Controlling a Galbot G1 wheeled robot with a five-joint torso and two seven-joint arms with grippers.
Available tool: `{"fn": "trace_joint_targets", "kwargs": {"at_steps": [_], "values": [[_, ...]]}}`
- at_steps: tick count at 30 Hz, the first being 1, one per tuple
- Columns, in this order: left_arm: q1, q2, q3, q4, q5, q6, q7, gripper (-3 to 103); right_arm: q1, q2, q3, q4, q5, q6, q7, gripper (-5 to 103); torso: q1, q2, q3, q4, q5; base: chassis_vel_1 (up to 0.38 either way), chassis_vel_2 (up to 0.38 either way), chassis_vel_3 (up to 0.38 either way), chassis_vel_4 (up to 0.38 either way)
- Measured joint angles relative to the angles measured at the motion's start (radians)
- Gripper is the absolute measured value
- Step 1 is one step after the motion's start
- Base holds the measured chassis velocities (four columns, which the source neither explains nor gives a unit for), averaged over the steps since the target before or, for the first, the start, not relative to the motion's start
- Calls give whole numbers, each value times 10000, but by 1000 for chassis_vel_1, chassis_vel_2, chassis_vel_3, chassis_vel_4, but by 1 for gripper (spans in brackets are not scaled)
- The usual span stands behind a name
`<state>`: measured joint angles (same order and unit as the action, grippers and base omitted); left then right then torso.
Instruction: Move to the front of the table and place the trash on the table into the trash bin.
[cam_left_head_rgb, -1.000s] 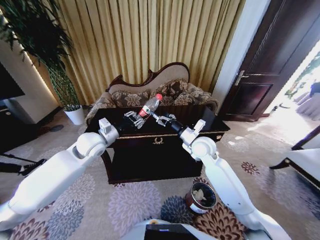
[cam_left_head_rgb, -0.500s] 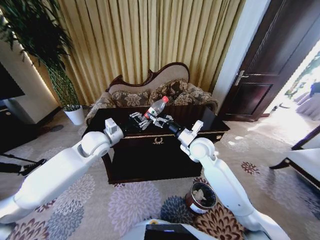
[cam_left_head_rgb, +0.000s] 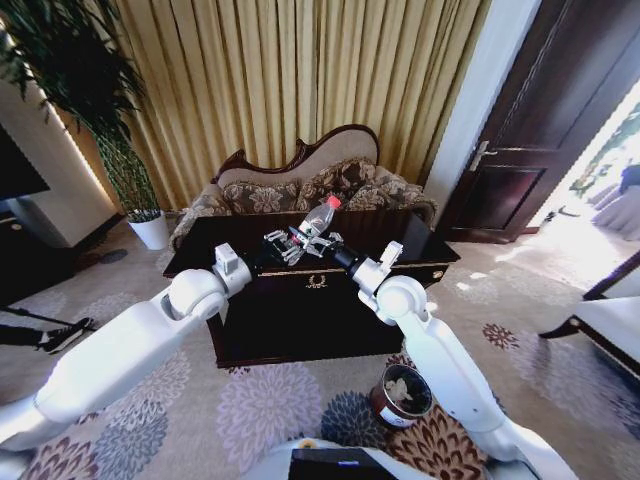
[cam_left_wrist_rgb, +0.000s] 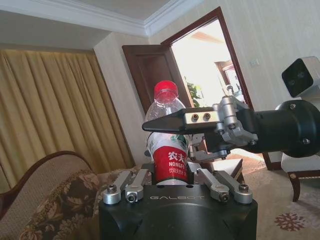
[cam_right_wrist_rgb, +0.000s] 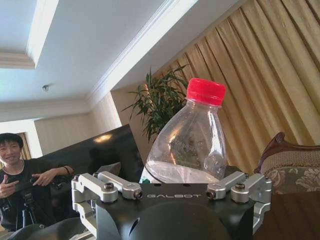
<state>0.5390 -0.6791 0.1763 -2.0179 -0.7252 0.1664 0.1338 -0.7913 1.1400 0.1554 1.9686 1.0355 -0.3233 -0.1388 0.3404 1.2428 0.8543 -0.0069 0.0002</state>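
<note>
A clear plastic bottle (cam_left_head_rgb: 318, 217) with a red cap and red label is held at a tilt above the dark brown table (cam_left_head_rgb: 410, 238). My left gripper (cam_left_head_rgb: 284, 245) is shut on its lower part; in the left wrist view the bottle (cam_left_wrist_rgb: 168, 150) stands in the left gripper (cam_left_wrist_rgb: 170, 174). My right gripper (cam_left_head_rgb: 316, 240) is open around the bottle from the other side; one dark finger (cam_left_wrist_rgb: 172, 120) crosses the shoulder. The right wrist view has the bottle (cam_right_wrist_rgb: 192, 145) between the spread jaws of the right gripper (cam_right_wrist_rgb: 187, 186). The trash bin (cam_left_head_rgb: 402, 395), holding white paper wads, stands on the carpet at the table's front right.
A carved floral sofa (cam_left_head_rgb: 330, 180) stands behind the table before gold curtains. A potted plant (cam_left_head_rgb: 130, 170) is at the left, a dark door (cam_left_head_rgb: 540, 120) at the right, and a chair edge (cam_left_head_rgb: 600, 325) at far right. Patterned carpet lies around the bin.
The left gripper has carried the bottle to the right and tipped it more upright. The right gripper has come in around it.
</note>
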Motion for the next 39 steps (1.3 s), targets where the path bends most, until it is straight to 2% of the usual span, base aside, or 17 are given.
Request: {"fn": "trace_joint_targets", "kwargs": {"at_steps": [8,12,14,15,17,19,20,22,24,27,32,34,37,38,39], "values": [[20,-108,69,117,74,1,18,30,-38,10,32,10,-63,19,2,99,0,0,0,-1,-1,0,0,0,0],[-4,-138,106,171,98,1,47,30,-105,0,64,8,-226,49,6,85,0,0,0,0,0,0,0,0,0],[-21,-144,113,182,101,1,58,29,-126,1,68,9,-246,57,7,85,0,0,0,0,0,0,0,0,0],[-46,-151,134,196,104,10,64,28,-161,5,69,17,-285,70,7,78,0,0,0,-2,-1,0,0,0,0],[-57,-155,144,204,107,23,64,28,-175,14,69,22,-306,75,7,78,0,0,0,-1,0,0,0,0,0],[-61,-161,149,209,110,41,64,28,-201,27,70,25,-334,81,7,71,0,0,0,0,0,0,0,0,0],[-61,-161,149,209,110,41,64,28,-201,27,70,25,-334,81,7,71,0,0,0,0,0,0,0,0,0],[-39,-160,135,208,107,44,64,28,-230,29,69,33,-351,84,2,61,0,0,0,0,-1,0,0,0,0],[-35,-157,129,206,105,44,65,28,-234,26,69,34,-354,84,0,61,0,0,0,0,-1,0,0,0,0],[-7,-141,88,192,94,32,85,28,-282,16,98,56,-366,88,-9,51,1,0,0,0,-1,0,0,0,0],[1,-139,66,154,76,24,71,26,-369,26,159,110,-369,92,-25,42,0,0,0,0,-1,0,0,0,0],[3,-143,53,133,55,23,17,36,-415,30,192,146,-370,98,-26,41,0,0,0,-1,0,0,0,0,0],[35,-152,-26,117,30,23,-22,41,-463,31,230,196,-368,101,-37,38,0,0,0,-1,0,0,0,0,0],[107,-154,-146,98,14,23,-25,52,-511,31,266,234,-365,102,-47,37,1,0,0,-1,0,0,0,0,0],[107,-154,-146,98,14,23,-25,52,-511,31,266,234,-365,102,-47,37,1,0,0,-1,0,0,0,0,0]]}}
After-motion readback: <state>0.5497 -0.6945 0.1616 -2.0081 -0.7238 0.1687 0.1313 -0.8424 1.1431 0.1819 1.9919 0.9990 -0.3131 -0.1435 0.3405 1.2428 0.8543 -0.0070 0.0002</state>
